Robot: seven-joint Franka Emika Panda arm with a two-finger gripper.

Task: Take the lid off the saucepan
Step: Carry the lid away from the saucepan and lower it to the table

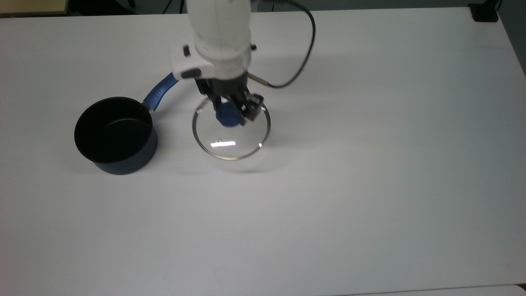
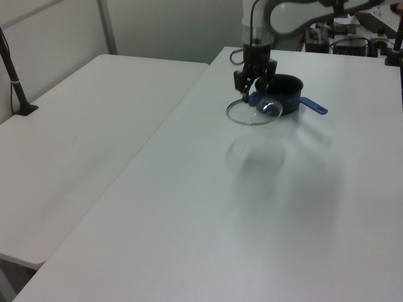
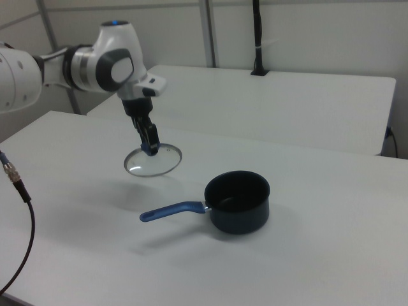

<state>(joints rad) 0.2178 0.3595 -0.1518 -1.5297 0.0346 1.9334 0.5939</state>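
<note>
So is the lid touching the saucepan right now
Apart. In the right view the lid hangs from the gripper above the table, with bare white table between it and the saucepan.
</note>
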